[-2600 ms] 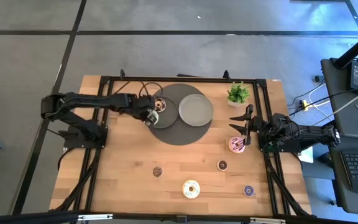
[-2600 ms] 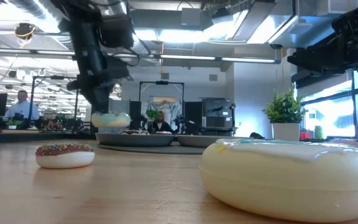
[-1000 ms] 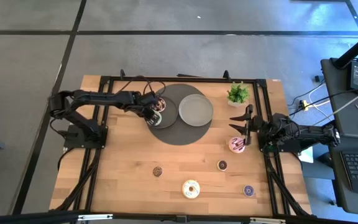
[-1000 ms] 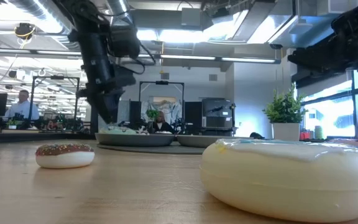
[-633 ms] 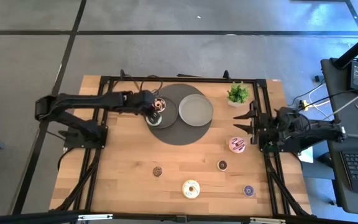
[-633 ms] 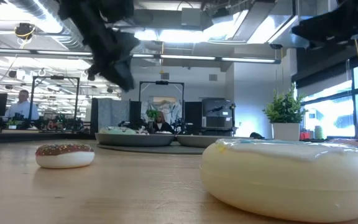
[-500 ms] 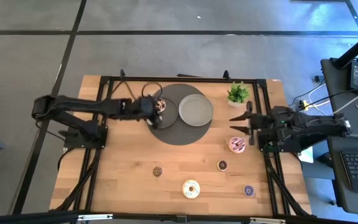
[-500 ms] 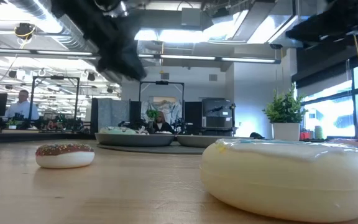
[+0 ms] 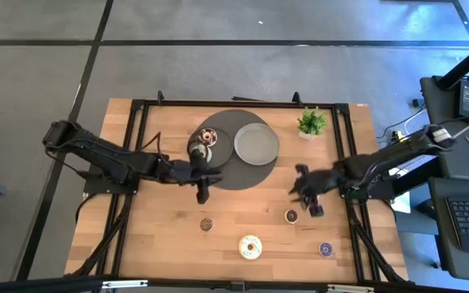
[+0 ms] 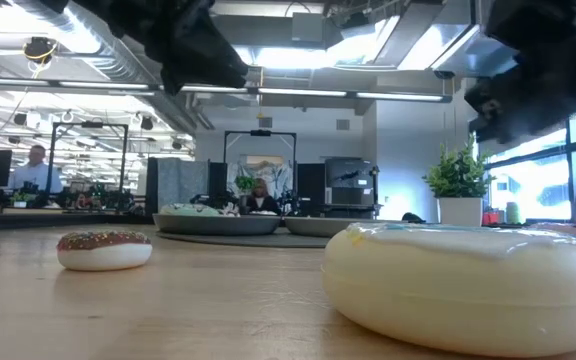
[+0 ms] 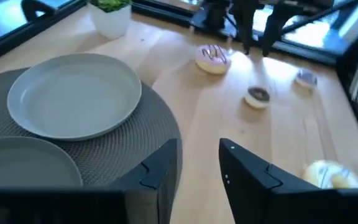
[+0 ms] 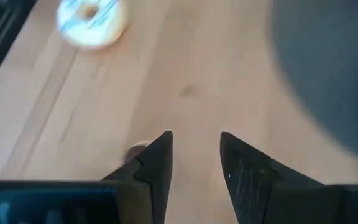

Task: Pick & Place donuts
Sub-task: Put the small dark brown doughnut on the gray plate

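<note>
My left gripper [image 9: 202,192] is open and empty above the near-left rim of the dark round mat [image 9: 243,175]. The green donut [image 10: 190,210] lies on the left grey plate [image 9: 203,143]. My right gripper [image 9: 298,187] is open and empty, in the air by the pink donut [image 11: 213,59], which lies on the table and is hidden under that arm in the high view. Two dark brown donuts [image 9: 291,216] [image 9: 207,223], the cream donut [image 9: 250,246] and the purple donut [image 9: 326,249] lie on the wood nearer the front edge.
A second grey plate [image 9: 256,142] lies bare on the mat beside the first. A small potted plant [image 9: 311,124] stands at the far right. Black frame rails [image 9: 137,163] run along the table's left, right and far sides.
My left gripper has let go of the green donut, which stays on the left plate, and has risen and gone toward the table's near edge, over the mat's rim. My right gripper has lowered and swung toward the table's middle, over the pink donut.
</note>
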